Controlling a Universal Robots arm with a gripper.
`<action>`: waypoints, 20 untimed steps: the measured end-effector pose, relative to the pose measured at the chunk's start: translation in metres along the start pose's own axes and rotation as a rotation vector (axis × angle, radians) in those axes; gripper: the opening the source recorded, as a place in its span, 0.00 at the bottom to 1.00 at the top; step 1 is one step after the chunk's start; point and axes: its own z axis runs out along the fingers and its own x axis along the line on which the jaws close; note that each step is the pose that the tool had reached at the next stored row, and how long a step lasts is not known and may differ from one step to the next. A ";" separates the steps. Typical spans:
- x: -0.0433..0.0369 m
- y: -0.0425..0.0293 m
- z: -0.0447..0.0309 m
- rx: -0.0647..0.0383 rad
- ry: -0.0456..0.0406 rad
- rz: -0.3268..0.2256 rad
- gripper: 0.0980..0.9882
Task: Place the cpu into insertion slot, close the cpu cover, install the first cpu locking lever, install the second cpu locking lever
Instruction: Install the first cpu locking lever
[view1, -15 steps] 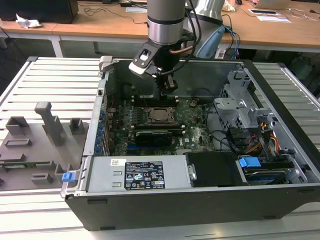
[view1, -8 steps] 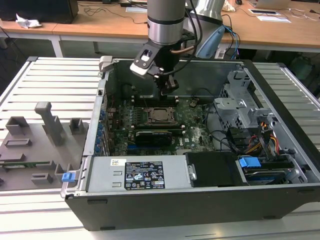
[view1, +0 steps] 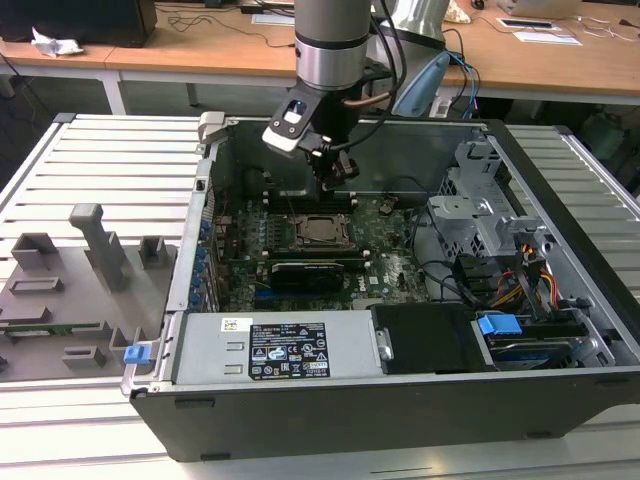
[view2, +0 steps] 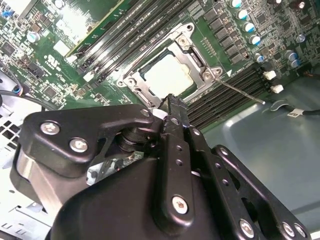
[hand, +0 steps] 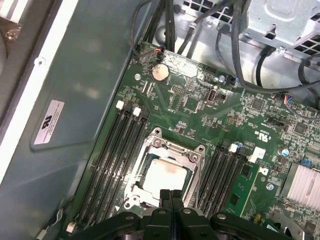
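Note:
The cpu (view2: 167, 75) lies flat in the insertion slot on the green board, its pale face showing through the window of the cpu cover (view2: 200, 62). The cover lies down around it. A thin metal lever (view2: 242, 91) sticks out from one corner of the socket, over the memory slots. My gripper (view2: 172, 102) hangs just above the socket's edge, its fingers shut together with nothing between them. In the first wrist view the gripper (hand: 171, 194) sits right at the rim of the cpu (hand: 165, 175) and cover (hand: 140, 170). In the exterior view the gripper (view1: 335, 182) hovers above the socket (view1: 322, 232).
The open computer case (view1: 200, 300) walls in the board. A drive cage (view1: 480, 200) and loose cables (view1: 500, 290) are at the exterior view's right, and a power supply (view1: 290, 350) sits in front. A long black card (view1: 315, 270) lies just before the socket. A grey fixture tray (view1: 80, 290) is outside, at the left.

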 end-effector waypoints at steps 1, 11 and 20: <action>0.0000 0.0000 0.0000 0.000 0.0006 -0.010 0.01; 0.0000 0.0000 0.0000 0.000 0.0043 -0.078 0.01; 0.0000 0.0000 0.0000 0.000 0.0088 -0.159 0.01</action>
